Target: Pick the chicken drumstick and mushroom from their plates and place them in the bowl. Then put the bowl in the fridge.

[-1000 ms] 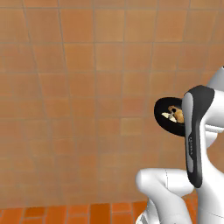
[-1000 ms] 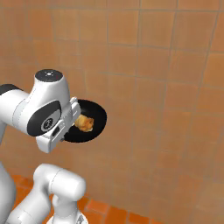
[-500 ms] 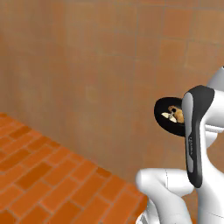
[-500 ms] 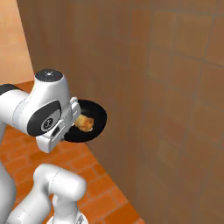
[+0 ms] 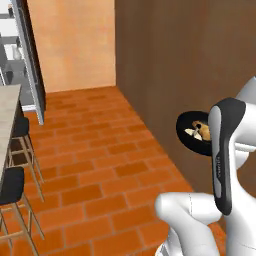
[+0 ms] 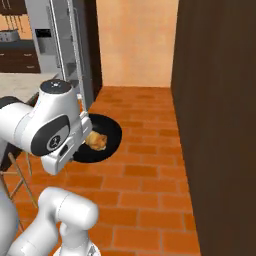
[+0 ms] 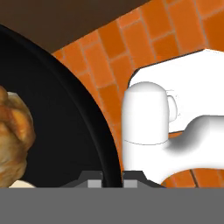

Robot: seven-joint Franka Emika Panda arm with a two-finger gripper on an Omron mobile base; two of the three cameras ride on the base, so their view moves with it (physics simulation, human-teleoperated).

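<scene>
The black bowl [image 5: 187, 138] [image 6: 109, 136] hangs in the air beside my arm, over the brick floor. In it lie the golden-brown chicken drumstick [image 5: 204, 131] [image 6: 96, 141] [image 7: 13, 127] and the pale mushroom [image 5: 191, 132] [image 7: 17, 184]. In the hand view my gripper [image 7: 111, 178] is shut on the bowl's rim [image 7: 103, 144], one tip on each side of it. The silver-grey fridge [image 6: 60, 50] with its long handle stands ahead to the left. The plates are out of view.
A dark brown wall [image 5: 190, 50] [image 6: 220, 100] runs close along the right. A pale counter [image 5: 7, 115] with black stools [image 5: 11, 179] stands at the left. Orange brick floor [image 5: 100, 165] lies open between them, up to the tan back wall [image 6: 135, 40].
The whole picture has swept sideways, so the base has turned: tan tiled wall has given way to brown wall, brick floor and fridge. The bowl stays in the same place beside the arm.
</scene>
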